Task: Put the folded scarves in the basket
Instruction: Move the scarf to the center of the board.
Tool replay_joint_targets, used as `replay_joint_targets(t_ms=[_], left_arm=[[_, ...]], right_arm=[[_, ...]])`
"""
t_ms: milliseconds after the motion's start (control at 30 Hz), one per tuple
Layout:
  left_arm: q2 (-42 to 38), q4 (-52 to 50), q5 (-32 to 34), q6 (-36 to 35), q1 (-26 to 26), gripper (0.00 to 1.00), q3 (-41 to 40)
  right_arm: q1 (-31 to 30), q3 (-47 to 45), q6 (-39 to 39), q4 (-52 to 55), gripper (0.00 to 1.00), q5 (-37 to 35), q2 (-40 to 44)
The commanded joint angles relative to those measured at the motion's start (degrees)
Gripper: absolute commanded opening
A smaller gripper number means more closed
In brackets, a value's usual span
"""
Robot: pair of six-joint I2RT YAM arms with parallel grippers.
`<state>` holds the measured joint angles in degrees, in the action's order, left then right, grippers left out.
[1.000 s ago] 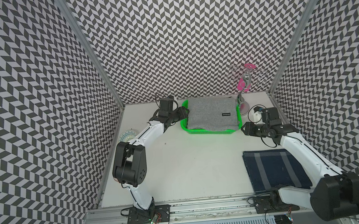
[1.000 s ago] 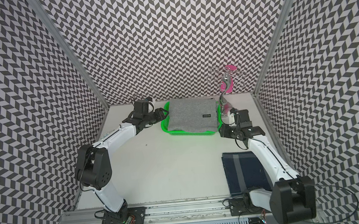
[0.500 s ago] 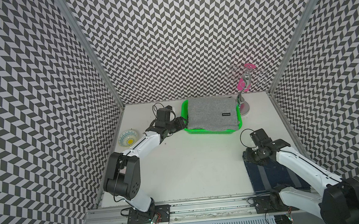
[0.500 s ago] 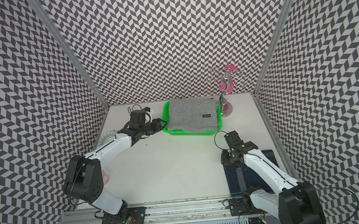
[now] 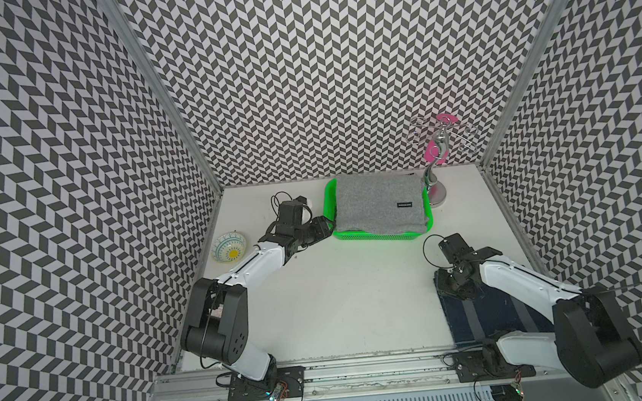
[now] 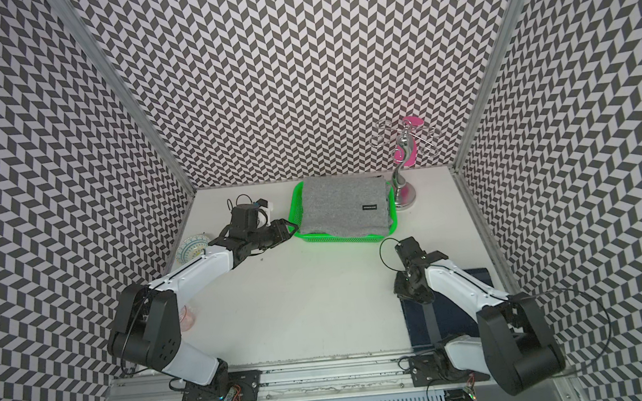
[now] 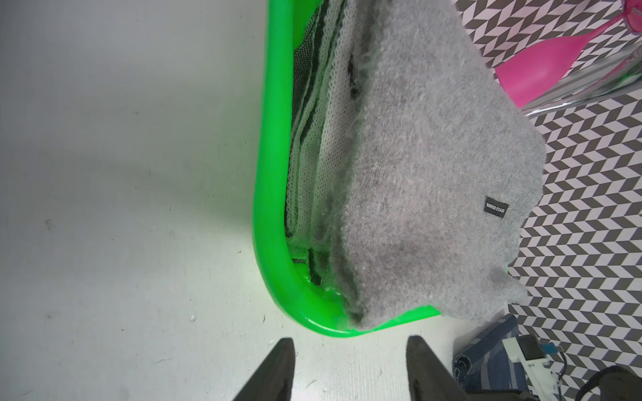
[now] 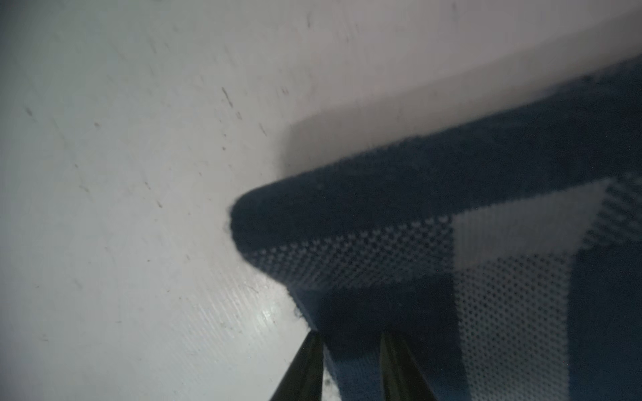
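Overhead, in both top views: basket (image 5: 378, 237) at back edge of worktop (image 5: 360, 305), grey cloth (image 5: 379, 206) inside; navy scarf (image 5: 469, 323) at front right corner.
Left wrist: left gripper (image 7: 351, 343) spread, empty, near basket corner.
Right wrist: right gripper (image 8: 349, 347) narrowly apart astride scarf's edge; clamped or not, cannot tell.

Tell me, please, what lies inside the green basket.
Inside the basket a folded gray scarf lies on top. Under it, the left wrist view shows a white knit cloth with dark stripes. They cover the basket's floor, so nothing deeper can be seen.
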<state>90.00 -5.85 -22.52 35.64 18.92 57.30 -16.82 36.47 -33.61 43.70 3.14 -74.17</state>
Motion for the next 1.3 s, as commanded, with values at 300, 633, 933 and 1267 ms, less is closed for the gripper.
replay_joint_targets(t_ms=[300, 633, 933, 1267], left_arm=[[-3.59, 1.67, -1.03, -0.18, -1.17, 0.55, -5.28], [-4.83, 2.15, -1.95, 0.81, -1.17, 0.55, -9.03], [-5.64, 1.84, -2.51, 1.41, 0.16, 0.55, -10.96], [-6.04, 5.57, -2.67, 7.42, 9.53, 0.54, -15.12]], right_arm=[[-5.31, 0.86, -1.97, -8.08, 0.02, 1.47, -4.94], [-16.89, 10.02, -9.45, -17.59, 0.04, 6.73, -15.94], [-22.36, 21.83, -11.12, -21.98, 0.33, 10.49, -24.13], [-20.01, 19.17, -9.86, -19.31, 0.37, 8.99, -13.49]])
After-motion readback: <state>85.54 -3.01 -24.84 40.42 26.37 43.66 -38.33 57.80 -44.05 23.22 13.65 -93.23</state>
